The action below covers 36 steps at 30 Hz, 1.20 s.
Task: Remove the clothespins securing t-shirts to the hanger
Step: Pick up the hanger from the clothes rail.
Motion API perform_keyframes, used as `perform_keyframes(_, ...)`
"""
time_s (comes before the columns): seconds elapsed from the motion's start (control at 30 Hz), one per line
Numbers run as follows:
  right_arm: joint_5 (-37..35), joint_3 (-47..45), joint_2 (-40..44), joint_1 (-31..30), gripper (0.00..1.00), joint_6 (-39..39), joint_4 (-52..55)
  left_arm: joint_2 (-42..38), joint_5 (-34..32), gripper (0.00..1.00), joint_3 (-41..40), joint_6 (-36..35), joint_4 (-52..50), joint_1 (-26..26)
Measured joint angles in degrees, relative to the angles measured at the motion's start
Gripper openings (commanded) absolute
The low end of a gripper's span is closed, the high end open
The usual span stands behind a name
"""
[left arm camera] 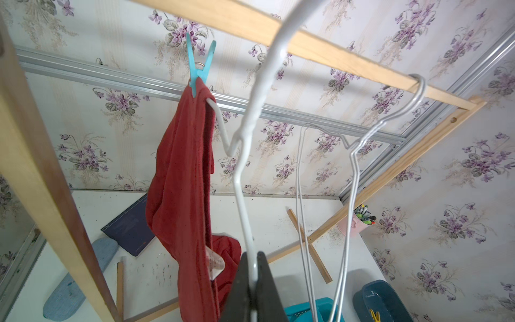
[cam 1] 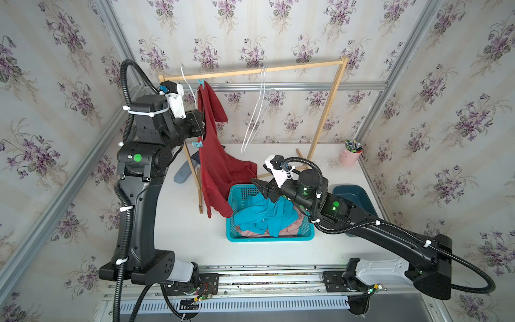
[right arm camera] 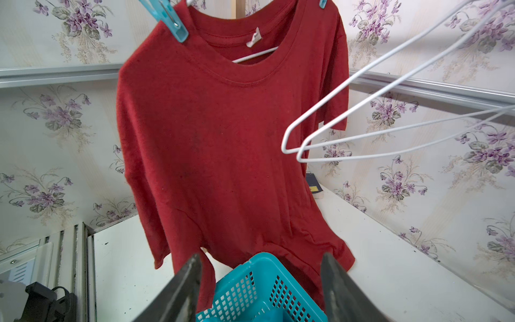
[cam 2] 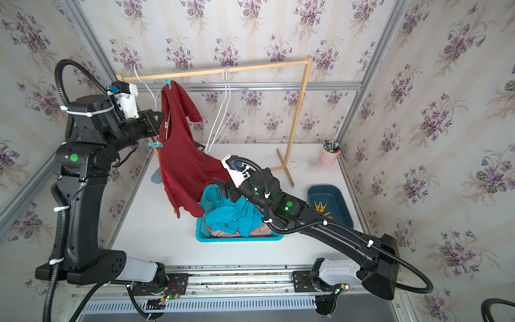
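A dark red t-shirt (cam 1: 214, 156) hangs from a white wire hanger (left arm camera: 245, 212) at the left end of the wooden rack (cam 1: 278, 68). Two light blue clothespins pin it to the hanger: one at the far shoulder (cam 1: 200, 82) and one at the near shoulder (cam 1: 197, 144). My left gripper (left arm camera: 254, 267) is shut on the hanger's wire beside the shirt's neck. My right gripper (right arm camera: 260, 278) hangs open and empty over the turquoise basket (cam 1: 267, 239), facing the shirt's front (right arm camera: 223, 139). A turquoise t-shirt (cam 1: 264, 214) and a pink one (cam 1: 289, 228) lie in the basket.
Two bare wire hangers (cam 1: 256, 111) hang mid-rail, close to the right gripper's path (right arm camera: 283, 143). A dark blue tub (cam 2: 331, 195) with yellow clothespins (cam 2: 320, 207) sits right of the basket. A pink cup (cam 1: 349, 156) stands at the back right corner.
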<state>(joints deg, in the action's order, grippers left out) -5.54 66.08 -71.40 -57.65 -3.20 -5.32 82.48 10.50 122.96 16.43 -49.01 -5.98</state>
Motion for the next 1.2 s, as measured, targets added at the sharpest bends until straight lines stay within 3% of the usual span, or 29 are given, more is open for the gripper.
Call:
perform_keyframes(0.6, 2.4, 0.0, 3.7, 3.2, 0.66, 0.3, 0.7, -15.1, 5.8, 0.00, -15.4, -8.2, -1.3, 0.0)
perform_keyframes(0.93, 4.1, -0.7, 7.5, 5.8, 0.66, 1.5, 2.2, -19.1, 12.2, 0.00, -12.7, -11.9, -1.6, 0.0)
perform_keyframes(1.2, 4.8, -0.8, 10.4, 6.6, 0.66, 1.3, 3.1, -23.5, 13.4, 0.00, -11.1, -11.8, -1.6, 0.0)
